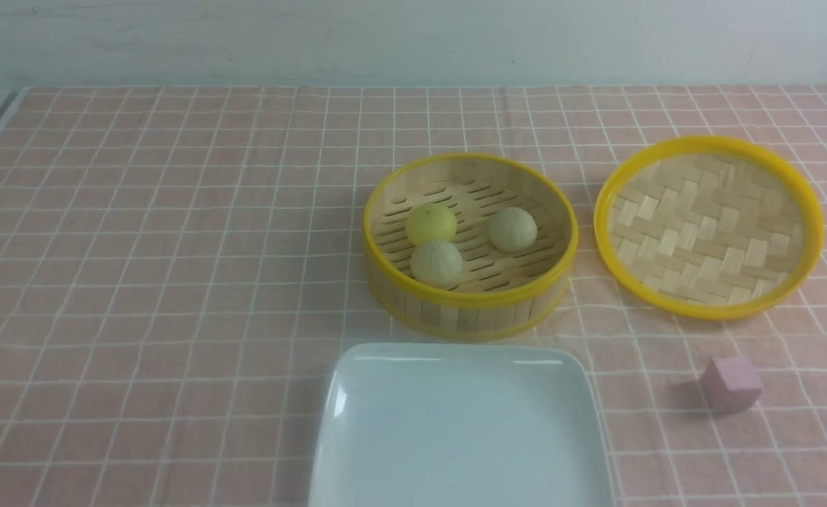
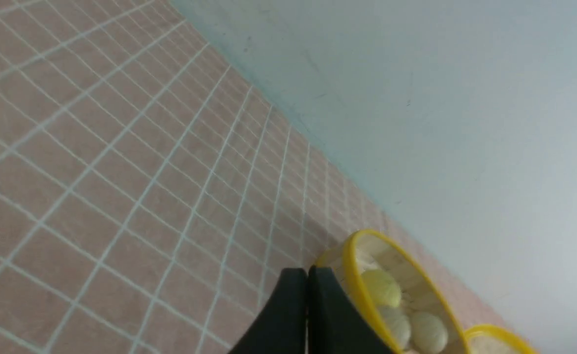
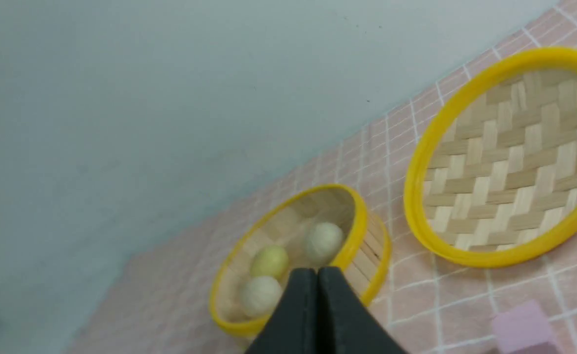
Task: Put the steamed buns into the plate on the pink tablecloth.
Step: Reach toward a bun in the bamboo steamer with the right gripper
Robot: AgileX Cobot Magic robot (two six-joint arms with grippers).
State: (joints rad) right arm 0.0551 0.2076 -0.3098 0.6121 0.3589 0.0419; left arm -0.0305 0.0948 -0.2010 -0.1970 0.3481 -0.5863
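Both grippers empty, jaws pressed together: right gripper (image 3: 317,273) has the three steamed buns (image 3: 270,261) straight ahead of its tips, inside the bamboo steamer (image 3: 362,216); from left gripper (image 2: 308,273) they lie ahead but off-axis; plate (image 1: 456,436) on pink tablecloth (image 1: 139,246) bare; right arm judged better placed.
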